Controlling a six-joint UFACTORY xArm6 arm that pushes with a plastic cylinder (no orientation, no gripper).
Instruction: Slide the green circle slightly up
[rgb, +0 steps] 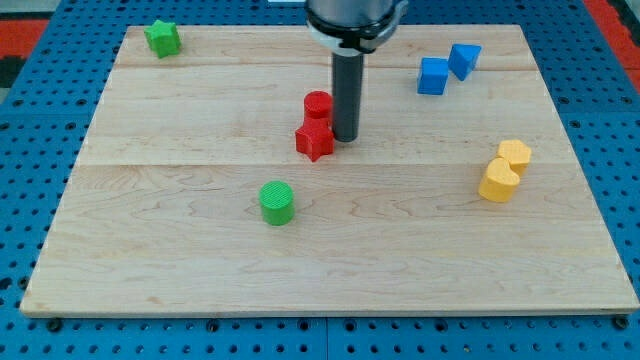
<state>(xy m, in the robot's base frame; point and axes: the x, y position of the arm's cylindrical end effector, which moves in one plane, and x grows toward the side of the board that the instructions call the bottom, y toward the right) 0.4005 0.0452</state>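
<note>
The green circle (276, 202) is a short green cylinder standing on the wooden board (330, 270), left of centre and toward the view's bottom. My tip (345, 138) is at the board's middle, above and to the right of the green circle, well apart from it. The tip stands right beside a red star-shaped block (314, 141) and a red cylinder (318, 105), just to their right.
A green star-shaped block (162, 38) sits at the top left corner. Two blue blocks (433, 76) (464, 60) lie at the top right. Two yellow blocks (498, 182) (515, 155) lie at the right. The blue pegboard (30, 150) surrounds the board.
</note>
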